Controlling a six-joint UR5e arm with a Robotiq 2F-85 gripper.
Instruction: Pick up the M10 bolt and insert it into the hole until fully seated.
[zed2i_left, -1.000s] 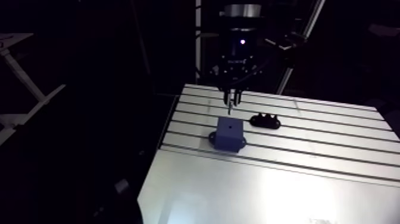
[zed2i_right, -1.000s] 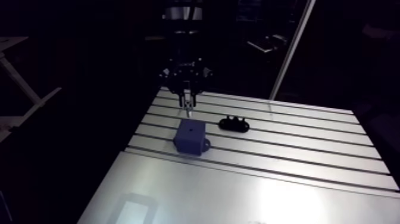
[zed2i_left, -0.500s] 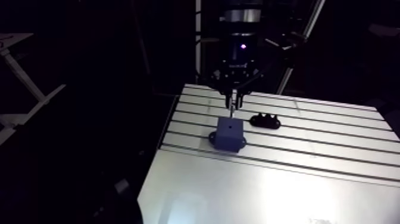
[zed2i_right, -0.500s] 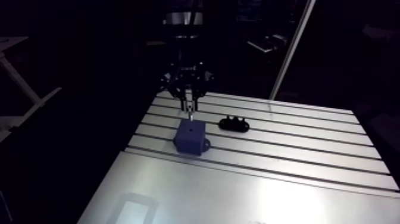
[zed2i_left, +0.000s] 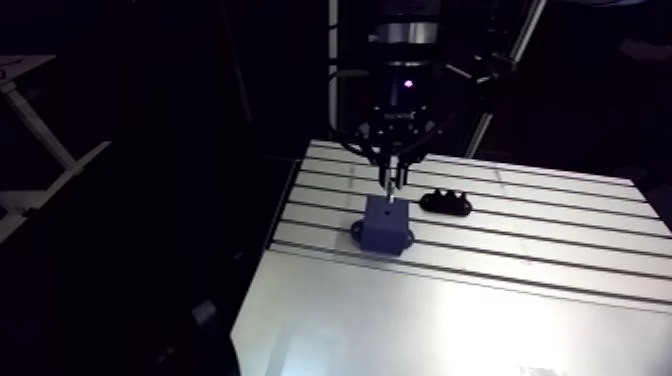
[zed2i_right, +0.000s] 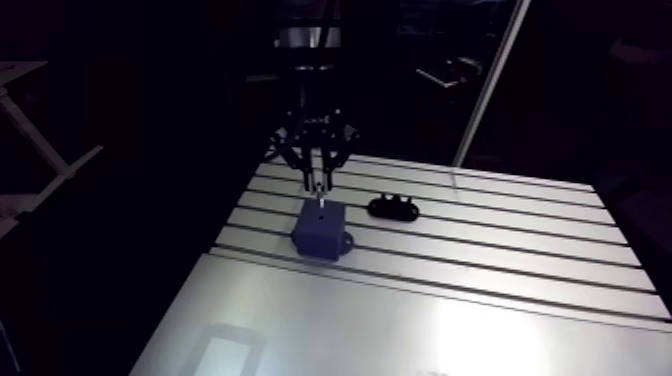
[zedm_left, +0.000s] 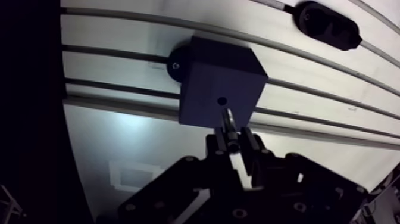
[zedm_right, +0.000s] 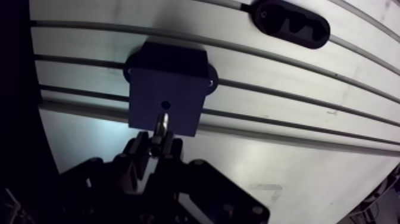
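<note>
Our gripper has its jaws pinched narrow on the M10 bolt, whose tip hangs just short of the hole in the dark block. We should centre the shank over that hole and hold it upright, then press straight down slowly, well clear of the black holder beyond.

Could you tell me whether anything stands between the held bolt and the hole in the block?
Nothing visible does: the bolt, clamped in the gripper, points at the open hole atop the blue block.

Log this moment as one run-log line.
gripper: shut on bolt | bolt tip: just short of hole in block | insertion: not seated
</note>
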